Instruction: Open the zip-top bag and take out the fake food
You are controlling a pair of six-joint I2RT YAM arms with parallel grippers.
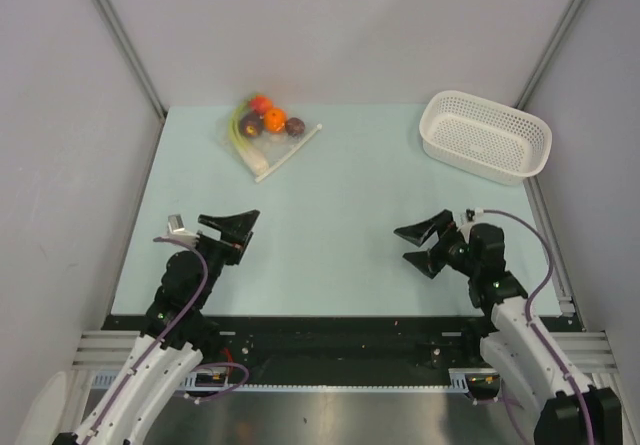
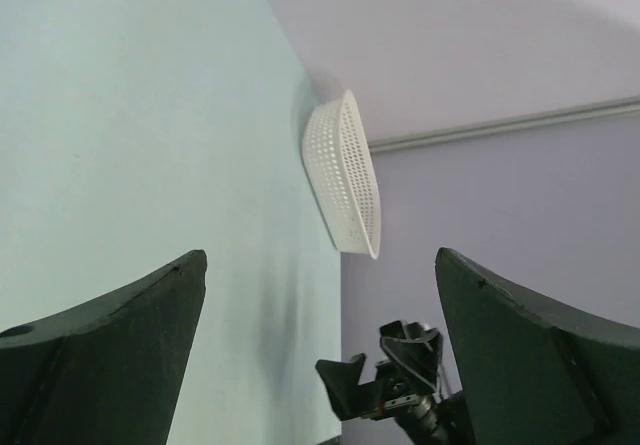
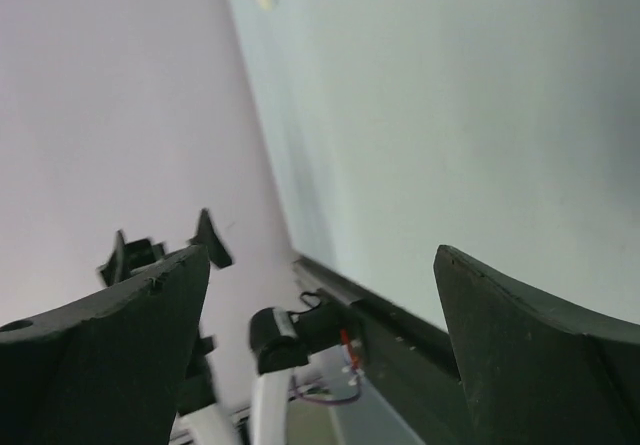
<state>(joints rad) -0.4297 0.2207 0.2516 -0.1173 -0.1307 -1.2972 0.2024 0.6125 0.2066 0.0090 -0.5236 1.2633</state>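
The zip-top bag (image 1: 268, 137) lies flat at the far left of the pale green table (image 1: 350, 225), its white zip strip (image 1: 290, 154) on the near right edge. Inside it I see fake food: an orange ball (image 1: 275, 120), a red tomato (image 1: 261, 104), two dark purple lumps (image 1: 250, 125) and green stalks (image 1: 237, 127). My left gripper (image 1: 246, 233) is open and empty, well short of the bag, with its fingertips (image 2: 190, 267) wide apart. My right gripper (image 1: 405, 246) is open and empty at the near right, with its fingertips (image 3: 447, 260) wide apart.
A white perforated basket (image 1: 486, 135) stands at the far right corner; it also shows in the left wrist view (image 2: 345, 180). Grey walls with metal rails close in the table on three sides. The arm bases sit along the near edge.
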